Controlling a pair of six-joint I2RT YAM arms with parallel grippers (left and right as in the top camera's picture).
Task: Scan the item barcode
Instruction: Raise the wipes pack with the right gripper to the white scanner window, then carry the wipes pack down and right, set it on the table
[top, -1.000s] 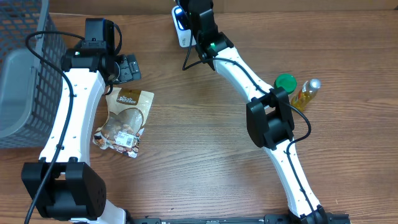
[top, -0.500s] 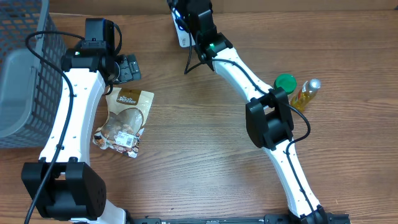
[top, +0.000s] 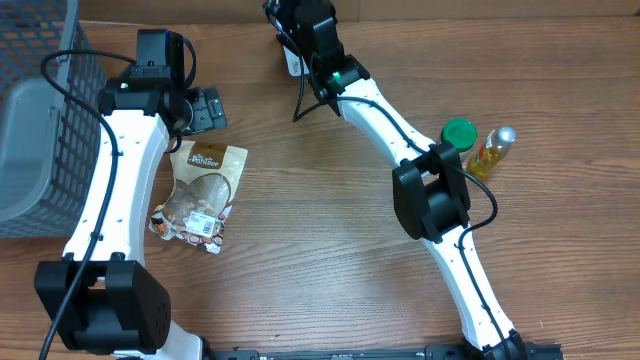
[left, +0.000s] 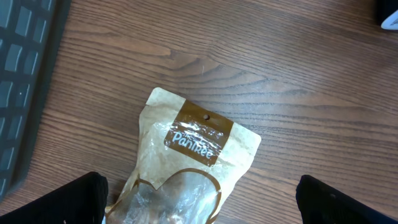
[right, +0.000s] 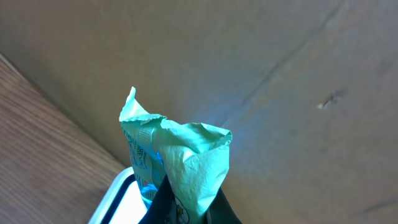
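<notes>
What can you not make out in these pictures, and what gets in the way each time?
- Barcode on the green packet: right wrist view, wrapper crumpled, print too small.
- The white scanner: overhead, mostly under the right arm; right wrist, cut by the bottom edge.
- The snack pouch: left wrist, lower part cut by the bottom edge.

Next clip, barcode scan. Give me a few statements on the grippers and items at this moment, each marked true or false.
1. The right gripper is shut on a pale green packet. True.
2. The left gripper is clamped on the brown snack pouch. False: it is open, and the pouch lies flat below it.
3. The brown snack pouch lies inside the basket. False: it lies on the table beside the basket.
4. A green-lidded container sits next to a yellow bottle. True.
</notes>
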